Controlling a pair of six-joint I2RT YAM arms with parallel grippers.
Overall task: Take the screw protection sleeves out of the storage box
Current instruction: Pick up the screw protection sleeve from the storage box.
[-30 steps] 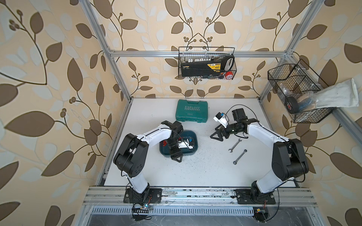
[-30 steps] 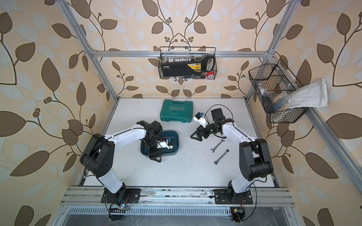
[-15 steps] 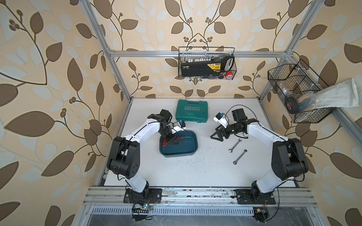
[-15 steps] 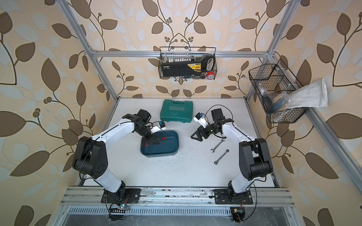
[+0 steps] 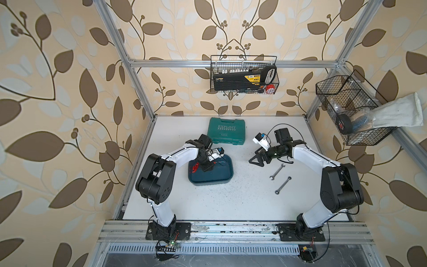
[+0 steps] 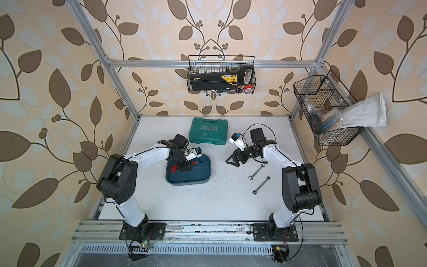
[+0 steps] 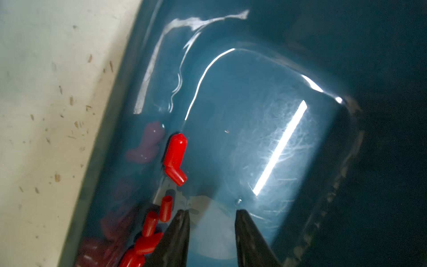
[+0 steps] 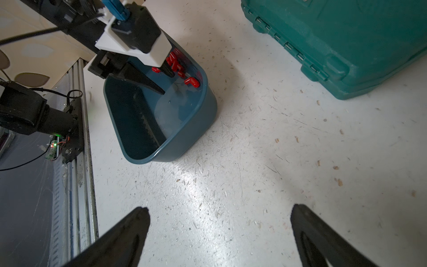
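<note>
The storage box (image 5: 222, 179) (image 6: 198, 178) (image 7: 254, 111) (image 8: 184, 131), a shallow dark teal-blue plastic tray with rounded corners, stands on the white table (image 5: 208, 203) (image 6: 189, 203) in front of the closed green hard case (image 5: 227, 130) (image 6: 209, 130) (image 8: 346, 46) lettered "EXPLOIT". In the box lie only the screw protection sleeves (image 5: 195, 167) (image 6: 174, 168) (image 7: 175, 150) (image 8: 175, 62), small bright red plastic cylinders, gathered in a loose row along its back wall. The rest of the floor is bare.

On the back wall a black wire basket (image 5: 243, 90) (image 6: 219, 91) holds a black and yellow tool. A second wire basket (image 5: 335, 92) (image 6: 309, 92) on the side wall holds a white cloth (image 5: 397, 113) (image 6: 362, 113) that hangs out over its rim.

The left gripper (image 5: 206, 167) (image 6: 184, 166) (image 7: 211, 212) (image 8: 167, 83) reaches down into the box. Its jaws are a little apart, and between them is only bare floor. Most sleeves lie just beside the outer side of one finger (image 7: 178, 233), and two more lie ahead of it. I cannot tell if the finger touches them.

The right gripper (image 5: 256, 163) (image 6: 233, 163) (image 8: 220, 208) hangs over the table between the box and two metal wrenches (image 5: 277, 172) (image 6: 256, 172), with its jaws spread wide and holding nothing.

Half a second ago the left gripper was already inside the box, a little further left. The right arm, the wrenches and the case have not moved.
</note>
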